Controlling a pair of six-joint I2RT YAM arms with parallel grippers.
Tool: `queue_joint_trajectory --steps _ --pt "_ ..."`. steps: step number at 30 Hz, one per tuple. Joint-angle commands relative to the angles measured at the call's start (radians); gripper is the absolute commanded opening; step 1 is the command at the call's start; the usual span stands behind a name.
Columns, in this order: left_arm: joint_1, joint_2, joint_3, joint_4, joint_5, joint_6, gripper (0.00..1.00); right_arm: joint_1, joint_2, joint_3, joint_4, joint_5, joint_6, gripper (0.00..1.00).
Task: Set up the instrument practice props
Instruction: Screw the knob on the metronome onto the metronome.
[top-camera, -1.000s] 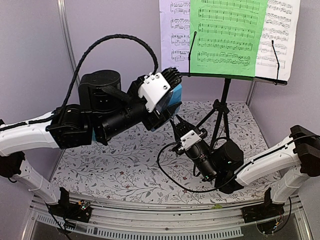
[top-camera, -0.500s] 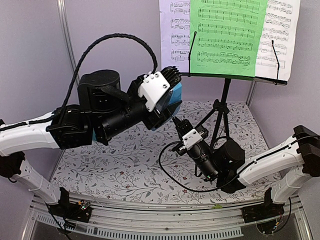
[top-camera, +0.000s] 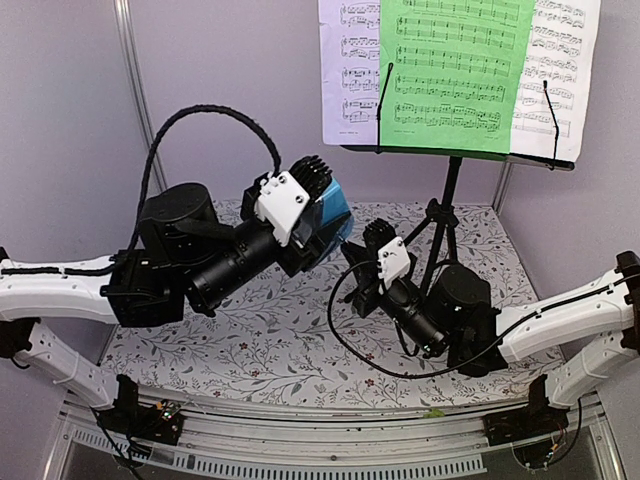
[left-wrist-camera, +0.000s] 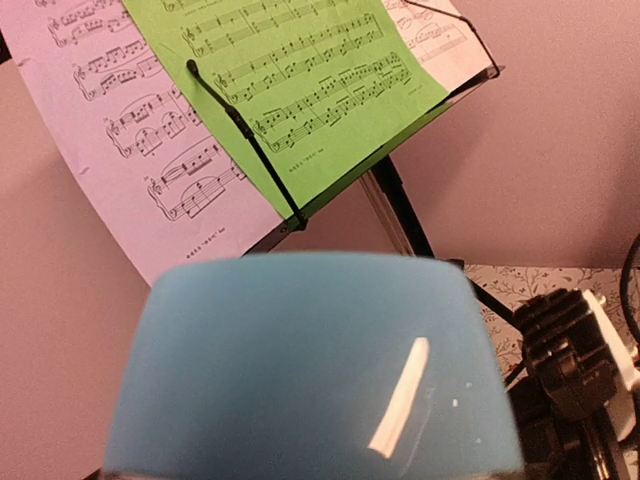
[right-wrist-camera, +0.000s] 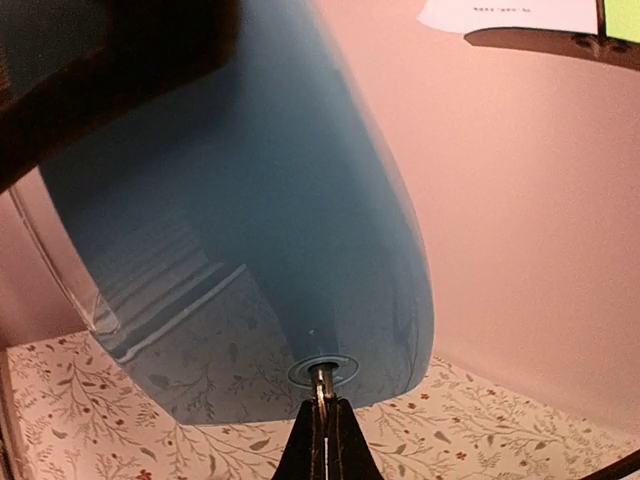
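Observation:
My left gripper (top-camera: 322, 203) is shut on the small blue metronome (top-camera: 332, 215) and holds it in the air, left of the black music stand (top-camera: 447, 205). The metronome (left-wrist-camera: 310, 370) fills the bottom of the left wrist view and hides the fingers there. My right gripper (top-camera: 352, 250) reaches up from the right. In the right wrist view this gripper (right-wrist-camera: 322, 425) is shut on a thin metal stem (right-wrist-camera: 320, 381) that sticks out of a round boss on the metronome (right-wrist-camera: 250, 220). On the stand's desk rest a green sheet (top-camera: 455, 70) and white sheets (top-camera: 350, 70), held by wire arms.
A floral cloth (top-camera: 270, 330) covers the table. The stand's tripod legs (top-camera: 425, 235) spread just behind my right gripper. Purple walls close the back and right, with a metal post (top-camera: 135, 90) at the back left. A black cable (top-camera: 355, 350) loops under the right wrist.
My left arm has come down and to the left with the metronome. My right gripper has stayed nearly in place and closed its jaws on the stem.

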Motion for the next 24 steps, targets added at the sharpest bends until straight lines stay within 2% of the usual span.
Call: queue_joint_trajectory --steps 1,10,16,20,24 --pt "-0.006 -0.059 -0.097 0.320 0.039 0.044 0.00 -0.004 -0.071 0.072 -0.101 -0.082 0.374 0.00" --pt "-0.008 -0.087 -0.296 0.639 0.116 0.080 0.00 -0.041 -0.100 0.104 -0.127 -0.226 0.790 0.00" --pt "-0.008 -0.104 -0.379 0.742 0.185 0.101 0.00 -0.106 -0.131 0.080 -0.087 -0.347 1.048 0.00" --pt "-0.008 -0.105 -0.426 0.815 0.205 0.115 0.00 -0.153 -0.128 0.026 0.014 -0.405 1.263 0.00" --pt "-0.009 -0.100 -0.462 0.866 0.227 0.122 0.00 -0.197 -0.055 -0.041 0.216 -0.471 1.539 0.00"
